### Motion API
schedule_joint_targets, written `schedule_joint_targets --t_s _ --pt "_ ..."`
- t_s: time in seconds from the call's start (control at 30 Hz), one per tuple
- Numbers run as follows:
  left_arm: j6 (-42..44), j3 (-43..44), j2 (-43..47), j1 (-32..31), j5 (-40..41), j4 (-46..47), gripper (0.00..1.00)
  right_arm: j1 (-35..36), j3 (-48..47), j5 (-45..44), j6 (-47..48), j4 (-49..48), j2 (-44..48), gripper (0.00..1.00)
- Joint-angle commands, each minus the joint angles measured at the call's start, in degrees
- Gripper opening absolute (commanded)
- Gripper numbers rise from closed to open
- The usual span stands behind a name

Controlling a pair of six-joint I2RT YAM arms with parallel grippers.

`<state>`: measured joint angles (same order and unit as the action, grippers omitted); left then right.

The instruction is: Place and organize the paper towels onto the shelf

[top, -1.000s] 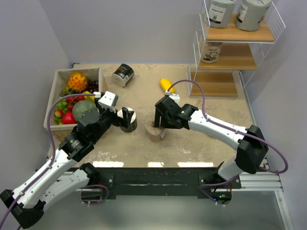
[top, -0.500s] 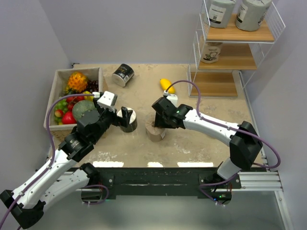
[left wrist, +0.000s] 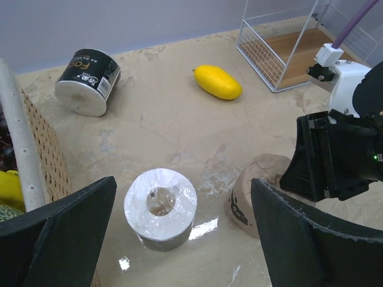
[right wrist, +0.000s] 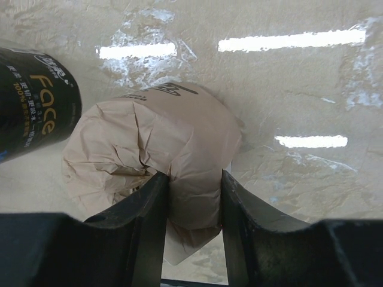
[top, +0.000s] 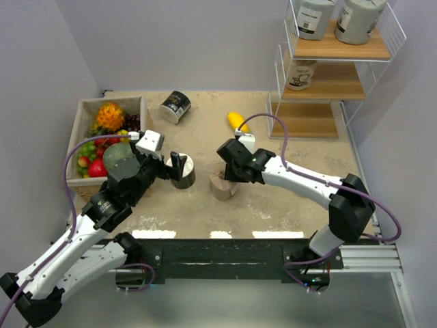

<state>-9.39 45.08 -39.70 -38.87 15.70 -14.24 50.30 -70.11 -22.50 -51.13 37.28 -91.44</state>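
Note:
My right gripper (top: 227, 176) (right wrist: 194, 200) is shut on a tan paper towel roll (top: 222, 188) (right wrist: 161, 140) standing upright mid-table, its fingers (right wrist: 143, 221) pinching the crumpled wrapping at one end. To its left, an upright black roll (top: 183, 172) (left wrist: 160, 207) with a white top stands under my left gripper (top: 174, 164) (left wrist: 182, 185), which hangs open and apart from it. Another black roll (top: 175, 106) (left wrist: 88, 81) lies on its side at the back. The shelf (top: 328, 82) (left wrist: 287, 51) stands at the back right with two grey rolls (top: 315, 15) on its top board and a pale roll (top: 300, 74) on the middle board.
A yellow fruit (top: 237, 121) (left wrist: 218, 82) lies between the rolls and the shelf. A woven box of fruit (top: 80, 147) sits at the left edge, close to my left arm. The shelf's bottom board (top: 307, 119) holds nothing.
The right gripper's jaws have closed onto the tan roll and the arm has shifted slightly left. The left arm has barely moved and stays open.

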Motion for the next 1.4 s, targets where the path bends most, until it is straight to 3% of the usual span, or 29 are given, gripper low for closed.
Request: schedule_joint_targets --t_s 0.0,0.2,0.67,0.9,1.2,1.37 --pt "0.42 -0.87 0.15 0.11 1.43 2.81 1.00 0.15 -0.73 -5.18 1.73 -0.10 5.21 0.34" --pt "0.51 -0.96 0.42 0.11 2.22 2.46 1.00 -1.96 -0.47 -5.62 3.93 0.78 9.07 0.32" --pt "0.51 -1.05 -0.55 0.11 2.58 3.43 1.00 -22.52 0.94 -2.81 12.19 2.01 22.79 0.30" --pt "0.42 -0.96 -0.29 0.11 2.66 2.72 1.00 -33.24 -3.19 -0.97 15.97 3.33 23.85 0.30" --pt "0.42 -1.22 0.86 0.11 2.93 2.90 1.00 -53.43 -12.24 6.24 18.88 4.12 22.18 0.30" --pt "0.42 -1.22 1.21 0.11 2.93 2.81 1.00 -57.51 -18.83 7.29 17.74 3.95 19.46 0.29"
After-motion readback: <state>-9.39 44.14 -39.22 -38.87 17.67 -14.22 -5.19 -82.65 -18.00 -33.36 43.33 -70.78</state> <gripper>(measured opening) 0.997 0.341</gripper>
